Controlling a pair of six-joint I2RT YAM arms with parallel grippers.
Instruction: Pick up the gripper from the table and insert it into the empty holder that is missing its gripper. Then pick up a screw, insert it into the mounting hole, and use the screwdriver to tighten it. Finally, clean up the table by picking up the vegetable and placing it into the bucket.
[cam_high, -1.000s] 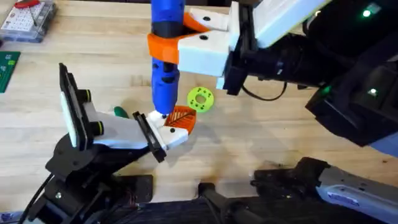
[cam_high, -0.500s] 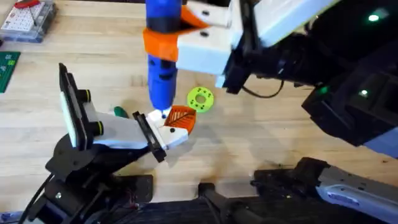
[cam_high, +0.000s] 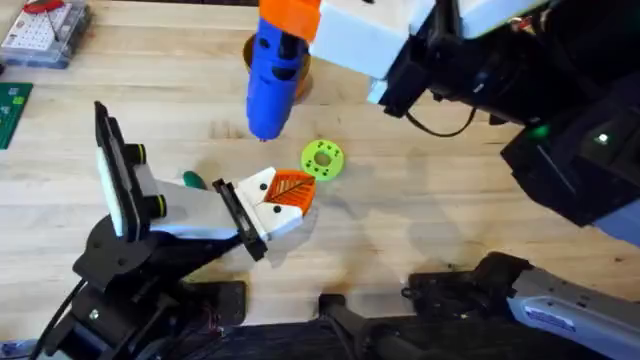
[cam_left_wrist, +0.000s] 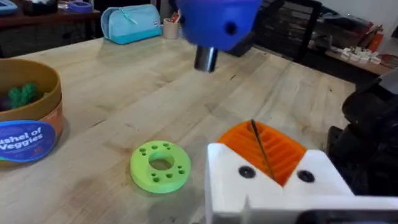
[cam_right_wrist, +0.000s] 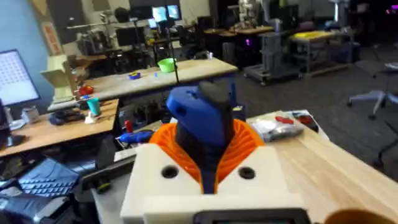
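Overhead view. The right gripper (cam_high: 300, 45) is clamped on the screwdriver (cam_high: 273, 85), its white fingers with orange pads closed around the blue body. The screwdriver hangs bit-down, and its tip is in the air above and clear of the gripper (cam_high: 280, 200), which sits seated on the holder (cam_high: 190, 212). The holder's white arm ends in a black plate just beside the seated part, whose orange ribbed pad faces up. A green disc (cam_high: 322, 159) lies on the table (cam_high: 420, 220) just beside the seated part, on the side away from the holder's stand. A small green object (cam_high: 192, 180) lies against the holder's white arm; what it is cannot be told. The bucket (cam_high: 298, 75) stands behind the screwdriver, mostly hidden by it. A clear parts box (cam_high: 42, 32) sits well away from the holder, at the table's far corner.

Left wrist view. The seated gripper (cam_left_wrist: 267, 168) is close up, orange ribbed pad between two dark holes in the white body. The green disc (cam_left_wrist: 160, 166) lies near it on the table (cam_left_wrist: 124, 93). The bucket (cam_left_wrist: 31, 115) stands farther off beyond the disc, blue label band visible and something green inside. The screwdriver's (cam_left_wrist: 217, 22) blue body and metal bit hang above the table, apart from the seated part. The left gripper is shut.

Right wrist view. The right gripper (cam_right_wrist: 208, 168) grips the blue screwdriver (cam_right_wrist: 202, 118) between orange pads.
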